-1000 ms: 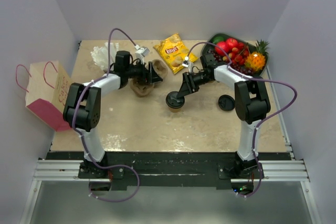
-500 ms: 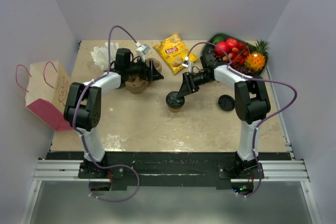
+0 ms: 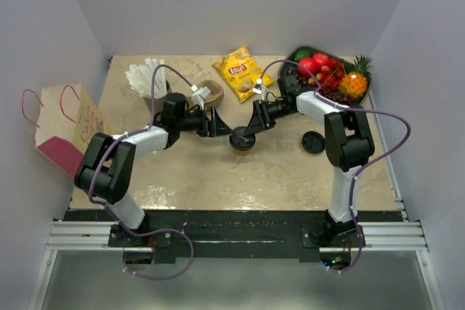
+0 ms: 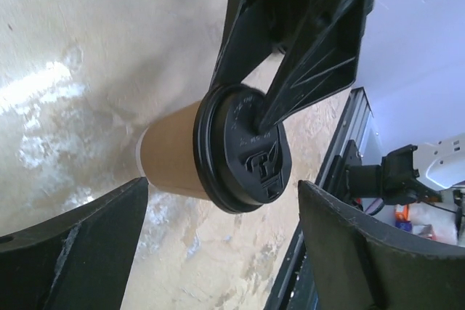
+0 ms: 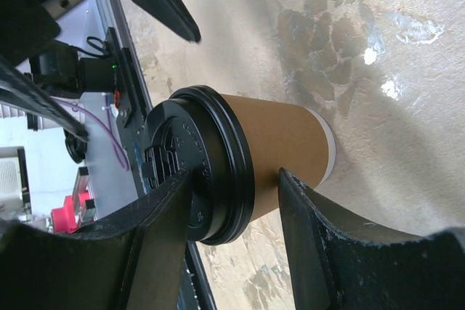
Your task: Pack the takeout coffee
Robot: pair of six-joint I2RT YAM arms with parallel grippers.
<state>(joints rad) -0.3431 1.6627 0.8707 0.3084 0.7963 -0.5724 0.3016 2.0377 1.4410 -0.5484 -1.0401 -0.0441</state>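
The takeout coffee, a tan paper cup with a black lid, stands upright at the table's middle. My right gripper reaches it from the right; in the right wrist view one finger lies on the lid and the other touches the cup wall under the rim. My left gripper is open just left of the cup. In the left wrist view the cup lies ahead of the spread fingers, apart from them.
A pink and tan paper bag stands at the left table edge. A loose black lid lies right of the cup. A tan cup carrier, chips bag, white straws and fruit tray are at the back.
My left arm has swung from the back of the table forward and right, bringing its open gripper beside the coffee. The right gripper and the cup have stayed put.
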